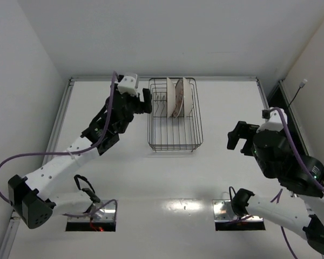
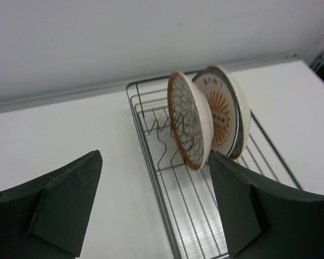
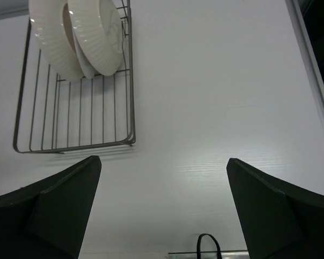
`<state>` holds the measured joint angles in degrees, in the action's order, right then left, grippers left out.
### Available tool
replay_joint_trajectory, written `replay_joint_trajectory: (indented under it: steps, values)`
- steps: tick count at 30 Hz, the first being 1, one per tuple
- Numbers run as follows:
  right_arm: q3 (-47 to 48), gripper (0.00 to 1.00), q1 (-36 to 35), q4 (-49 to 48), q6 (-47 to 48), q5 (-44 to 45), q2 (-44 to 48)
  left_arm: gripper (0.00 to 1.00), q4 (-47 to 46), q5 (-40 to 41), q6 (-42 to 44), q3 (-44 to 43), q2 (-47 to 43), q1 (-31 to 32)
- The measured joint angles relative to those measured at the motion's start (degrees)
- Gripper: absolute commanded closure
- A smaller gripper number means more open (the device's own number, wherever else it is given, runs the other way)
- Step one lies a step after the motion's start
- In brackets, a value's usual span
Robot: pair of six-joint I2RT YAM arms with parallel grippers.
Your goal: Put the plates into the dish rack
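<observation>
The grey wire dish rack (image 1: 175, 135) stands at the table's back middle. Three plates stand on edge in its far half, close together. In the left wrist view the orange-rimmed patterned plate (image 2: 190, 129) is nearest, the white plate with the orange sunburst (image 2: 222, 110) is behind it, and only the rim of a third plate (image 2: 244, 127) shows. In the right wrist view I see their white ribbed backs (image 3: 94, 32). My left gripper (image 1: 146, 101) is open and empty at the rack's left rim, beside the plates. My right gripper (image 1: 236, 138) is open and empty, right of the rack.
The rack's near half (image 3: 75, 116) holds only bare wires, with divider prongs (image 2: 161, 135) left of the plates. Two metal base plates (image 1: 92, 216) with cables sit at the near edge. A raised table rim (image 1: 62, 116) runs along the left side and the back.
</observation>
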<state>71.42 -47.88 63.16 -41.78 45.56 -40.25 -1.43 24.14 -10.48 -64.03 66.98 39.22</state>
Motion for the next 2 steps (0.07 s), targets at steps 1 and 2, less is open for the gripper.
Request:
replay_joint_trajectory:
  steps: [1, 2]
  values:
    - [0.07, 0.00, 0.00, 0.79, -0.02, 0.31, -0.44, 0.23, 0.59, 0.04, -0.04, 1.05, -0.13, 0.00]
    - [0.13, 0.00, 0.00, 1.64, -0.02, 0.57, -1.01, 0.23, 1.27, -0.07, -0.07, 1.84, -0.13, 0.00]
